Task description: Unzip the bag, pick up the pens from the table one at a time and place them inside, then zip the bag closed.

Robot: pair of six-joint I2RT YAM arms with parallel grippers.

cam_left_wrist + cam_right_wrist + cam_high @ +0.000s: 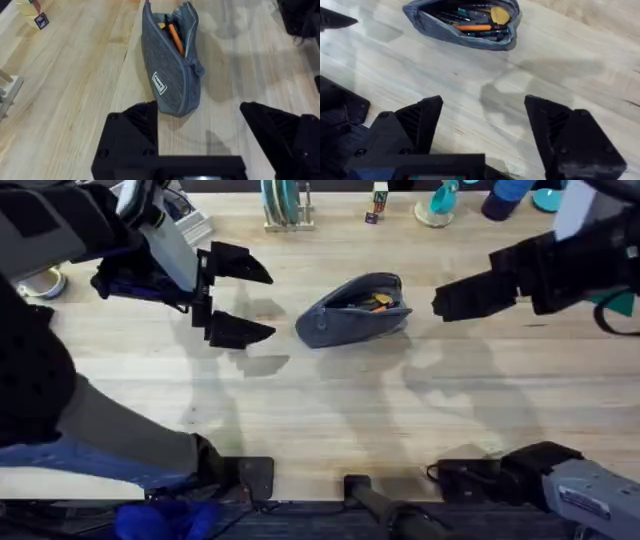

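Overhead: bag [355, 310] lies mid-bench [330, 410], mouth unzipped, pens [375, 302] inside; left gripper [240, 298] just beside the bag's one end, spread wide and empty; right gripper [470, 298] near its other end, finger gap not readable here. Left wrist: bag [172, 70] stands on edge, white label on its side, orange pen [175, 37] showing. Right wrist: gripper [482, 125] parted, empty; bag [462, 25] ahead. Handling, judged: soft, light fabric, likely to slide; pin one end, pinch the pull.

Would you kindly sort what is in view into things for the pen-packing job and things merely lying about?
For the job:
- blue-grey fabric pencil pouch, unzipped
- orange pen and dark pens inside it
- left hand, open
- right hand

Lying about:
- teal plates in a rack
- small printed cube
- tape roll
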